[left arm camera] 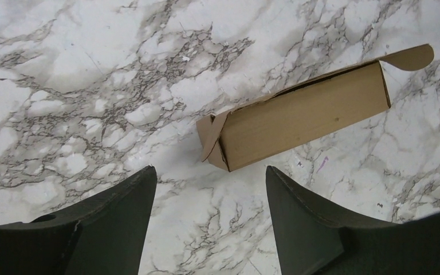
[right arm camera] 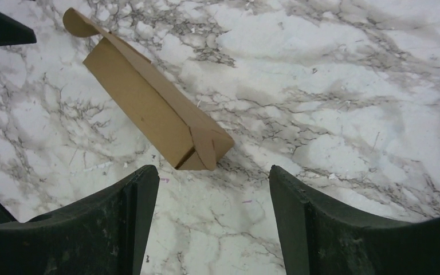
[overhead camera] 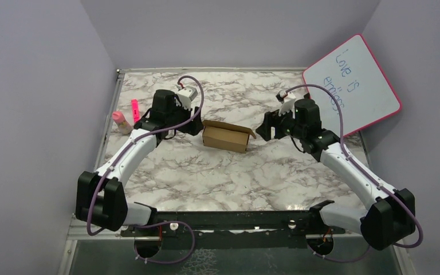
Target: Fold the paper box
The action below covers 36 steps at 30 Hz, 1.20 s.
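1. The paper box [overhead camera: 225, 137] lies on its long side near the middle of the marble surface [overhead camera: 206, 183], between the two arms; it is formed into a long plain brown carton.
2. The left pincer [overhead camera: 192, 124] sits just beside the box's left end in the top view; whether it touches the cardboard cannot be told from there.
3. In the left wrist view the left pincer [left arm camera: 209, 172] is spread wide and holds nothing; the box [left arm camera: 303, 117] lies just beyond the fingertips, slanting up and to the right, its near corner between the two tips and clear of both.
4. That near end shows loosely overlapped flaps, not flush; a rounded tab sticks out at the far end.
5. The right pincer [overhead camera: 267, 129] stands near the box's right end, with a small gap of bare surface between them.
6. In the right wrist view the right pincer [right arm camera: 213, 170] also gapes with nothing in it; the box [right arm camera: 154, 109] runs up and to the left from a point just ahead of the fingertips.
7. Its near end there is tucked into a wedge with a slit showing; the far end carries a curled, rounded tab.
8. A pink-framed whiteboard [overhead camera: 352, 86] leans at the far right; two pink items [overhead camera: 127, 116] lie at the left edge.
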### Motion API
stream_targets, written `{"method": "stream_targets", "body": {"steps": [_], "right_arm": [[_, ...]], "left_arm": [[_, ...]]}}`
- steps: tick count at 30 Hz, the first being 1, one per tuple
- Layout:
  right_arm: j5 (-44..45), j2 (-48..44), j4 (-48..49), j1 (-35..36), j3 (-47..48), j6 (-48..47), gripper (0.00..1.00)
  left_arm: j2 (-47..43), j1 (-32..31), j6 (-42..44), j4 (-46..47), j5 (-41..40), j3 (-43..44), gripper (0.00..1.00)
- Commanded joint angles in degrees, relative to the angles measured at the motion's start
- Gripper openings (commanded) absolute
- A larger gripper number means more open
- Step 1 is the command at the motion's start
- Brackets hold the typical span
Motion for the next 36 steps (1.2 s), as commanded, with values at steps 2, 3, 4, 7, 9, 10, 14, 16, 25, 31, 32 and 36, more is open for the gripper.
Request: {"method": "stream_targets", "body": {"steps": [2, 3, 4, 7, 9, 10, 14, 16, 25, 31, 32, 36], "right_arm": [[1.9, 1.0, -0.3, 3.4, -1.2, -0.5, 0.75], [2.7, 1.6, 0.3, 3.8, -1.3, -0.7, 0.74], [3.1, 2.4, 0.6, 4.1, -1.1, -0.8, 0.73], [4.1, 4.3, 1.5, 5.3, -0.2, -1.3, 0.69], [4.6, 5.5, 1.7, 6.0, 0.6, -1.8, 0.65], [4.9, 6.6, 1.4, 6.4, 1.0, -2.1, 0.63], [7.8, 8.0, 1.5, 7.5, 1.6, -2.8, 0.52], [7.7, 8.3, 1.7, 7.7, 1.9, -2.9, 0.47], [8.4, 10.8, 1.7, 9.3, 4.3, -4.0, 0.33], [10.3, 12.0, 0.9, 10.0, 5.4, -4.1, 0.22], [10.6, 12.1, 0.8, 10.1, 5.5, -3.9, 0.20], [12.5, 12.2, 0.8, 10.6, 5.6, -2.9, 0.14]], "left_arm": [[3.3, 0.2, 5.2, -3.0, 4.9, 3.1, 0.70], [3.7, 0.2, 5.4, -3.0, 5.1, 3.3, 0.70], [4.1, 0.2, 5.5, -3.0, 5.3, 3.6, 0.69], [5.6, 0.2, 5.8, -3.4, 6.3, 4.6, 0.67], [6.6, 0.2, 5.9, -3.7, 6.9, 5.2, 0.64], [7.2, 0.2, 6.0, -3.8, 7.2, 5.5, 0.63], [9.2, 0.2, 6.4, -4.8, 8.1, 7.0, 0.57], [9.7, 0.2, 6.4, -4.9, 8.4, 7.5, 0.53], [11.0, 0.2, 6.2, -5.1, 10.9, 8.1, 0.36], [11.2, 0.2, 5.4, -5.1, 11.6, 8.1, 0.24], [11.1, 0.2, 5.0, -5.1, 11.7, 8.0, 0.22], [10.4, 0.1, 2.8, -4.9, 11.0, 7.6, 0.18]]}}
